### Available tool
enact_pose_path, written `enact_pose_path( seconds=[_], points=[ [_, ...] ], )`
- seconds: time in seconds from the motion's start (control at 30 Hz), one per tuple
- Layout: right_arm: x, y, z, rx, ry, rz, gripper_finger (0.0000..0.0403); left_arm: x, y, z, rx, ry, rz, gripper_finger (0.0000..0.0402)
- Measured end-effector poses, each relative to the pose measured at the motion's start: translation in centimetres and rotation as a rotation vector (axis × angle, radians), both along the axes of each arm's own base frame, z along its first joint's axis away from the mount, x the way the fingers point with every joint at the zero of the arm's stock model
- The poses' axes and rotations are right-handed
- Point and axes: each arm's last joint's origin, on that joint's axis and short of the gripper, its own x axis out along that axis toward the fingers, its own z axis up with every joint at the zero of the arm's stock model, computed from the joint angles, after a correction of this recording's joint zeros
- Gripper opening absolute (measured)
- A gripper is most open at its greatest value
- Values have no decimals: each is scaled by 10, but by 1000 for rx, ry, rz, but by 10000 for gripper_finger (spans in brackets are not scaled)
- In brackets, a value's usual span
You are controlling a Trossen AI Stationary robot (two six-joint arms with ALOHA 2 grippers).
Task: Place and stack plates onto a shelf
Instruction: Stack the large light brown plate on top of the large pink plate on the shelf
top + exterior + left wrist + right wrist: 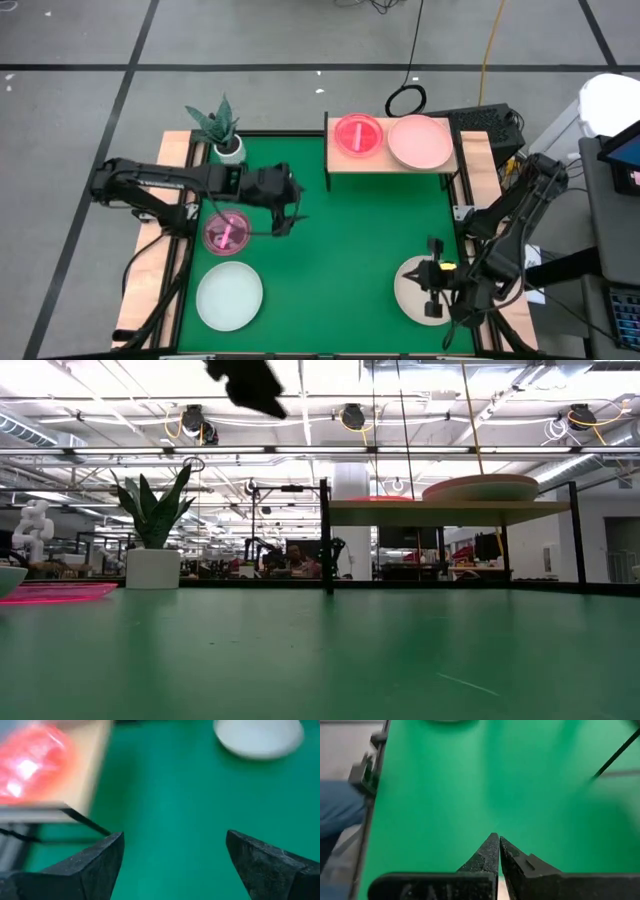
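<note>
Plates: magenta one point(357, 134) and pink one point(420, 141) on shelf point(338, 161), left tool point(287, 210) open, empty above tabletop point(350, 240); right tool point(436, 288) closed over beige plate point(410, 285), well above its rim.

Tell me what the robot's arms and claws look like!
Both arms are dark, nearly black, built from jointed segments with black cables alongside. The left claw has two chunky, rough black fingers. The right claw has pointed wedge-shaped fingers, with a small yellow mark nearby.

On the shelf point(392, 160) sat a magenta plate point(358, 134) and a pink plate point(420, 142); the left tool point(287, 213) hovered over the green tabletop point(350, 240).
</note>
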Motion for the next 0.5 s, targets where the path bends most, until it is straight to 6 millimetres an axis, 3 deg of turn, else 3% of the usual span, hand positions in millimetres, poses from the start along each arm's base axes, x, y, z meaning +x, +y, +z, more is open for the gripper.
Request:
enact_pose_path(
  seconds=[0.3,0.5],
  points=[
    [19,32,-26,202,133,43,0,-27,-81,-9,-27,138,-125,351],
    [30,57,-47,300,214,75,0,-50,-122,-12,8,146,-110,351]
  ],
)
